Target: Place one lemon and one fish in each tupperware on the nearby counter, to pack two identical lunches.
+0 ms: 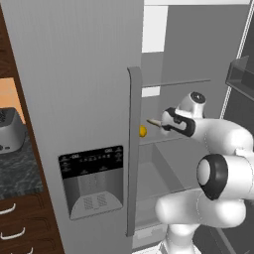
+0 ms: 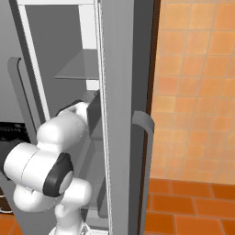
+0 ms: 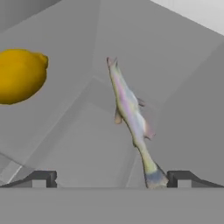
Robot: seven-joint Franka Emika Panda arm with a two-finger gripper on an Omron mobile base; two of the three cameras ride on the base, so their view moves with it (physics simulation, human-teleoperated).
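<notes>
The arm reaches into an open fridge (image 1: pixel 89 74), and its pincer (image 3: pixel 111 179) stands spread wide with nothing between the jaws. In the hand view the two dark fingertips (image 3: pixel 41 178) sit far apart at the bottom, and a slender fish (image 3: pixel 129 113) lies straight ahead of the pincer on the grey fridge shelf (image 3: pixel 87 148), its tail end down by the right fingertip and its length running away and slightly to the left. Whether the tail touches that fingertip I cannot tell. A lemon (image 3: pixel 19 75) rests ahead and well off to the left of the pincer, apart from the fish. In the left base view the pincer (image 1: pixel 155 122) points left toward the lemon (image 1: pixel 142 131), which peeks out just past the edge of the fridge door beside its long vertical handle (image 1: pixel 133 149). Far left of the pincer, beyond the door, a steel toaster (image 1: pixel 10 130) stands on the marbled counter (image 1: pixel 20 173).
</notes>
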